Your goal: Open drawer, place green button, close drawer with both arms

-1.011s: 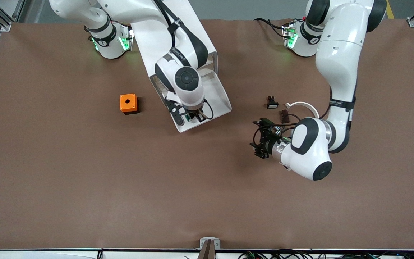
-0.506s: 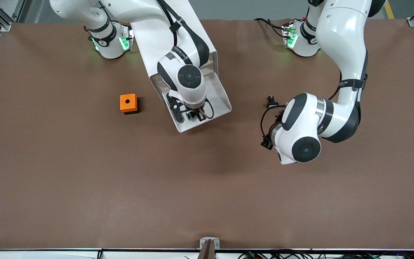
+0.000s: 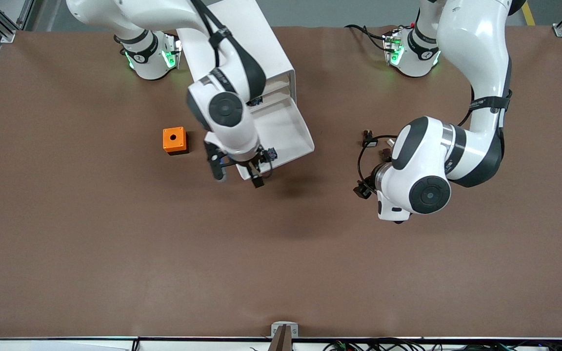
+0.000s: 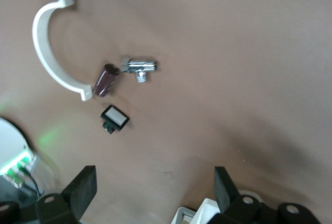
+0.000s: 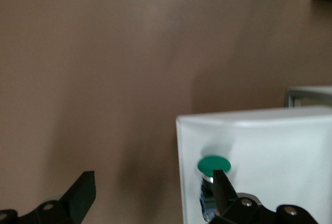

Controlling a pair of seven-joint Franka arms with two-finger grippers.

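The drawer (image 3: 286, 130) stands pulled out of the white cabinet (image 3: 242, 44). The button (image 3: 271, 153) lies in the drawer near its front wall; the right wrist view shows its green cap (image 5: 213, 165) on the drawer's white floor (image 5: 270, 141). My right gripper (image 3: 238, 176) is open and empty over the drawer's front corner toward the right arm's end, one finger beside the button (image 5: 153, 190). My left gripper (image 3: 364, 189) is open and empty over bare table between the drawer and the small parts (image 4: 154, 193).
An orange cube (image 3: 174, 140) sits toward the right arm's end of the drawer. A black switch with a white face (image 4: 115, 117), a brown cylinder (image 4: 106, 80), a metal fitting (image 4: 139, 68) and a white curved clamp (image 4: 49, 63) lie by the left arm.
My right gripper has let go of the button, which now lies in the drawer, and moved off over the drawer's front corner. My left arm turned its wrist downward.
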